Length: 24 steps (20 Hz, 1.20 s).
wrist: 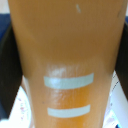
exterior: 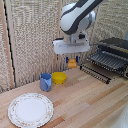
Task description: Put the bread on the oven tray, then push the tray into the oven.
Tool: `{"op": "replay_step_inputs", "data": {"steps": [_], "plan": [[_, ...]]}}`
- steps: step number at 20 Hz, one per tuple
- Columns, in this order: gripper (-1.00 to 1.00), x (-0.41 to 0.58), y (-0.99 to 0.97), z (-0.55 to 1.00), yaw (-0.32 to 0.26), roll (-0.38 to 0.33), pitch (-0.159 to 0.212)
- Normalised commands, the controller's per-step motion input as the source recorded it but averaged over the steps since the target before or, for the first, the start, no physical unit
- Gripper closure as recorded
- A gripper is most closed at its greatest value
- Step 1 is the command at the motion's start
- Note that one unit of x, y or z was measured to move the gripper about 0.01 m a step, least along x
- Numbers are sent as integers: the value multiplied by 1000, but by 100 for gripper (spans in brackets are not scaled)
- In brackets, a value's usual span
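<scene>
My clamp [exterior: 73,61] hangs above the wooden table, shut on the orange-yellow bread [exterior: 73,62], which sits between its blue-tipped fingers. The wrist view is almost filled by the bread [wrist: 67,65], an orange surface with two pale stripes. To the exterior view's right stands the dark oven [exterior: 115,50] with its front door folded down. The wire-grid oven pan [exterior: 110,59] lies partly pulled out of the opening. The clamp is left of the pan and higher than it.
A blue cup [exterior: 45,81] and a round yellow bowl [exterior: 59,77] stand on the table below and left of the clamp. A patterned white plate [exterior: 30,109] lies near the front left. A woven screen backs the scene.
</scene>
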Motion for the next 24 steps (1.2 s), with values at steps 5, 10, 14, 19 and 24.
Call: {"op": "replay_step_inputs", "data": {"steps": [5,10,14,19,24], "plan": [[100,297,-73,419,-307,-62,0],[100,149,-489,335,-235,5,-7],[100,70,-738,387,-140,33,0],[100,89,-821,343,-102,45,0],[100,129,-883,294,-70,56,-6]]}}
